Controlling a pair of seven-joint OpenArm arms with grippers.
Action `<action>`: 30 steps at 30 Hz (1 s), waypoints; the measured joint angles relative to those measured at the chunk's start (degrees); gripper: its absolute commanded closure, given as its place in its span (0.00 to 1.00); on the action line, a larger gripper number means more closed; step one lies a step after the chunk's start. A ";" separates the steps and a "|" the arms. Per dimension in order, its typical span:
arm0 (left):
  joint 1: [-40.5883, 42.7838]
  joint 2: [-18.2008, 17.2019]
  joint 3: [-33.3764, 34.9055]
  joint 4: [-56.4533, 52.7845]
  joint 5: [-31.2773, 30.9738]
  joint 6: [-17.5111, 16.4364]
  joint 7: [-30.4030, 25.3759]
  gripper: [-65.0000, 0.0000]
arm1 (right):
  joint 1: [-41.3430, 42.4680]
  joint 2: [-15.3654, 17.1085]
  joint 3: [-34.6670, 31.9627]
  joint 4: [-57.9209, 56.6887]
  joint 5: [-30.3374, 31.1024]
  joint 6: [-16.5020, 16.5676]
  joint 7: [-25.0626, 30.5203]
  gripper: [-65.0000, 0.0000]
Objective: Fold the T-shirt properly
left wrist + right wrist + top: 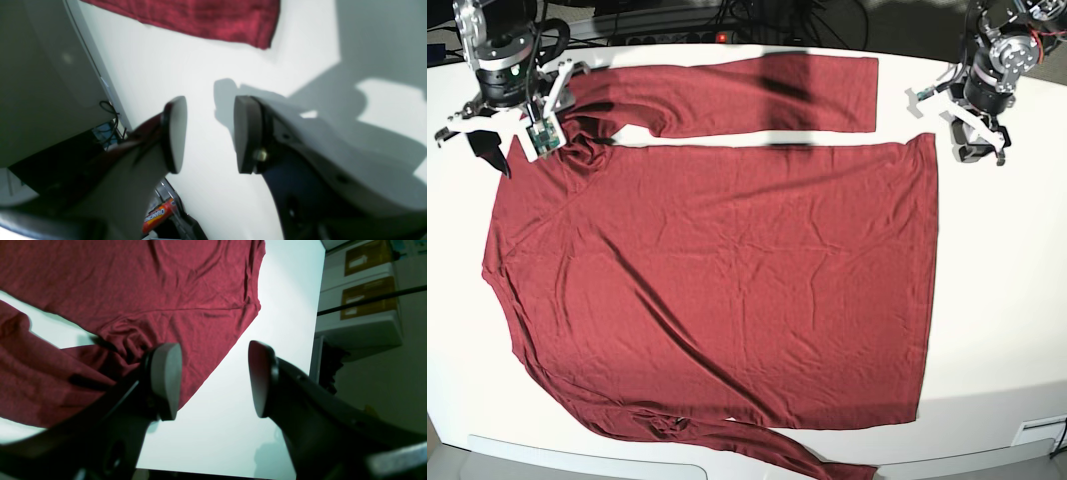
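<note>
Tabletop: you are working over a plain white tabletop [997,300], brightly lit and crossed by hard arm shadows.
Room: past the tabletop's edge your right wrist view shows stacked white boxes with brown labels [367,260]; your left wrist view shows dark cables and an orange-labelled packet [158,215] below the edge.
T-shirt: the T-shirt [717,290] lies spread flat and wrinkled, one sleeve folded across its top and the other trailing along the near edge.
Left gripper [209,135]: your jaws stand apart with only bare tabletop between them; the hem corner lies well ahead of them, untouched.
Right gripper [215,381]: your jaws stand apart with nothing held; one jaw hangs over the bunched shoulder cloth, the other over bare tabletop.
Base view only: you see the whole garment and both arms at its top corners.
</note>
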 measured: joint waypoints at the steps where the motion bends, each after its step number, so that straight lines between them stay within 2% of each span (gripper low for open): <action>1: 0.48 -0.07 -0.07 0.44 0.04 0.02 0.46 0.60 | 0.02 0.02 0.00 0.00 0.00 0.00 0.00 0.50; 4: 3.72 -0.52 -0.20 3.61 0.50 -0.04 2.75 0.60 | 0.00 -0.02 0.00 0.00 0.00 0.00 0.02 0.50; 10: 7.08 -0.31 -0.22 7.87 -0.13 -1.18 0.76 0.60 | 0.00 0.02 0.00 0.00 -0.02 0.00 0.00 0.50; 13: 6.38 1.07 -0.22 7.89 -0.13 -1.25 0.98 0.60 | 0.00 0.00 -0.02 0.00 0.00 0.02 0.00 0.50; 17: 4.33 4.92 -0.07 7.89 -1.29 -1.51 0.07 0.60 | 0.02 0.02 0.00 0.00 0.00 0.02 -0.02 0.50; 19: 3.19 6.29 0.11 8.15 -2.36 -2.32 1.99 0.60 | 0.02 0.02 0.00 0.00 -0.02 0.00 0.00 0.50; 23: -0.44 6.36 0.20 8.52 -8.07 -6.71 3.19 0.60 | 0.00 0.02 0.00 0.00 0.00 0.02 0.00 0.50; 30: -3.21 6.51 0.28 8.52 -11.74 -7.98 4.22 0.60 | 0.02 0.02 0.00 0.00 -0.04 0.00 0.00 0.50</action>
